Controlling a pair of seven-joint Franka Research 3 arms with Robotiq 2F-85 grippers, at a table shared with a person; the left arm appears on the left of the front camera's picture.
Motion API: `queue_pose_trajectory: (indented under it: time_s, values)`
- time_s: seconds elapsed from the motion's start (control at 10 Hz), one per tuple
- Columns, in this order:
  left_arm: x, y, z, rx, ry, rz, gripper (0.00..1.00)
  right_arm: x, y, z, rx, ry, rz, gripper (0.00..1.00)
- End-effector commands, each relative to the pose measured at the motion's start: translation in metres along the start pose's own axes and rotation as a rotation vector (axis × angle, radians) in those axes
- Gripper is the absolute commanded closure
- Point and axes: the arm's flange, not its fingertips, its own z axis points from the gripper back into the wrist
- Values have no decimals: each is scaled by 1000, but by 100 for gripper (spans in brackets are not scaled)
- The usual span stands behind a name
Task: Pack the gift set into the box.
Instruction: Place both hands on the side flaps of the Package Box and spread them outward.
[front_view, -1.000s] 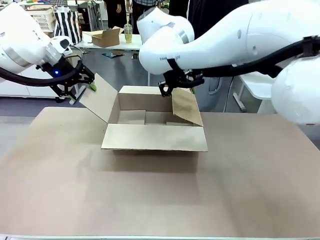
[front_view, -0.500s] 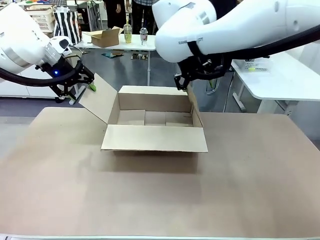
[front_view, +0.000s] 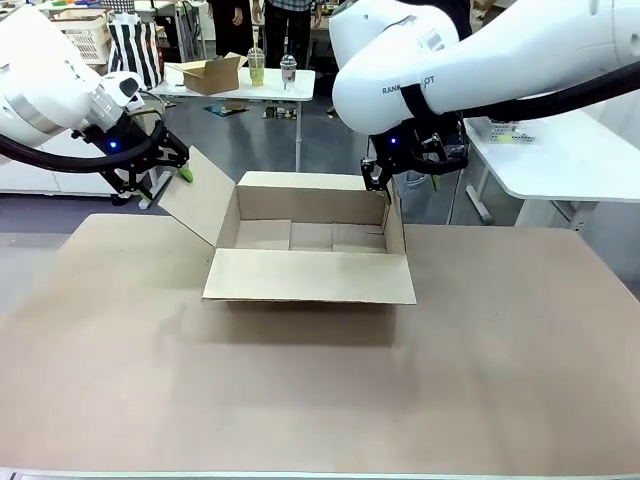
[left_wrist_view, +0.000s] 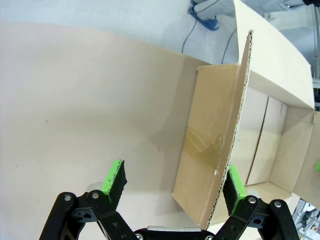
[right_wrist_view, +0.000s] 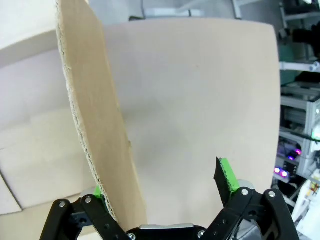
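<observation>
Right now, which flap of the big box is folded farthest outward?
The near flap, on the robot's side: it is folded right out, roughly level. The left flap only slants outward, and the right flap stands nearly upright.

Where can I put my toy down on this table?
The wide table strip on the robot's side of the box is bare, and so are the stretches left and right of it. It's crowded at the side flaps, where the left gripper and right gripper sit.

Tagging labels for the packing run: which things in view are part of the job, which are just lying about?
Job: box, flaps open; left end effector, open at its left flap; right end effector, open at its right flap.
Lying about: small carton, drink cup, bottle, striped bag.
</observation>
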Motion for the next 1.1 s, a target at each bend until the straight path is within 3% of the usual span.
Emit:
queue_pose_trajectory:
  time_s: [0.0, 0.1, 0.4, 0.7, 1.0]
  values:
    - [-1, -2, 2, 11, -5, 8, 0, 7, 2, 4, -26, -3, 15, 0]
    - [-1, -2, 2, 11, -5, 8, 0, 0, 0, 0, 0, 0, 0, 0]
    - [-1, -2, 2, 11, -5, 8, 0, -4, -89, -21, 398, 33, -8, 0]
    - [-1, -2, 2, 11, -5, 8, 0, -8, -138, -56, 509, 43, -67, 0]
    - [-1, -2, 2, 11, -5, 8, 0, -7, -169, -116, 776, 25, 1, 0]
